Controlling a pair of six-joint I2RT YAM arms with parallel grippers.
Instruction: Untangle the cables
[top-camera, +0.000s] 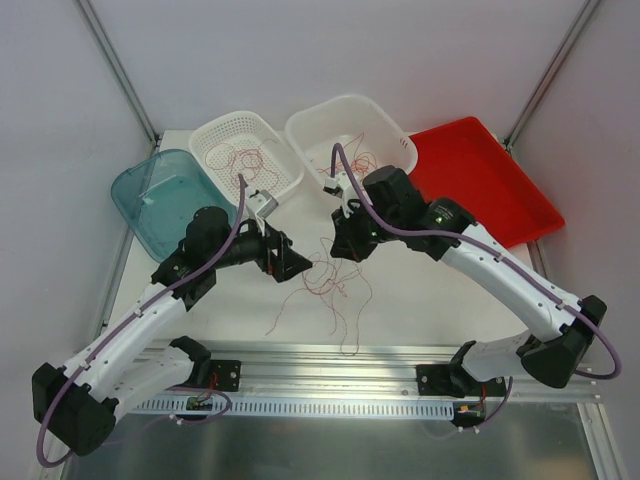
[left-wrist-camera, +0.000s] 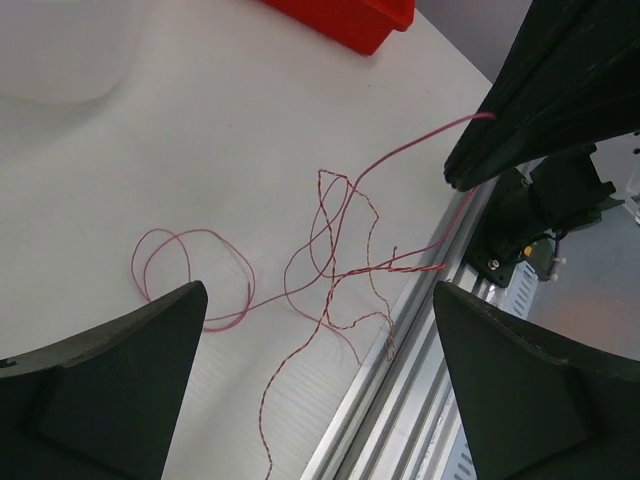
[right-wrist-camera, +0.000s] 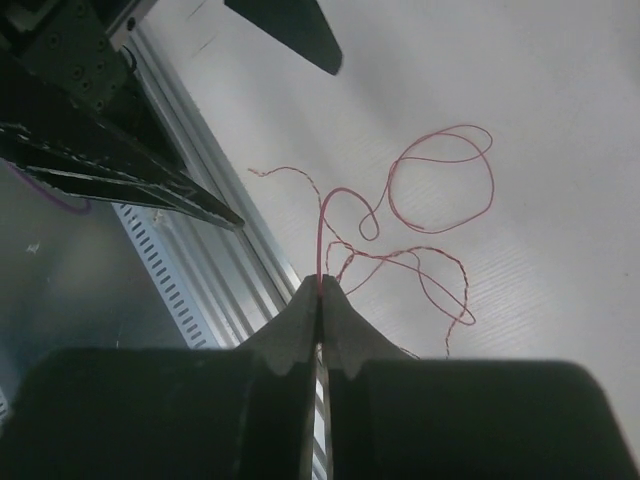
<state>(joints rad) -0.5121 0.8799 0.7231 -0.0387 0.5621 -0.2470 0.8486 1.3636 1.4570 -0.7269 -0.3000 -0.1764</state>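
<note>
One cable (right-wrist-camera: 320, 240) pinched in right jaws (left jaws wide)

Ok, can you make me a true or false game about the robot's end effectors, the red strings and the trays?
1. The right end effector is pinched shut on a thin red cable. True.
2. The left end effector is shut too. False: its jaws stand wide open, holding nothing.
3. All the cables are inside baskets. False: a tangle lies out on the table.
4. The red tray sits at the table's right side. True.
5. The blue tray touches the red tray. False: a mesh basket and a white bin stand between them.
</note>
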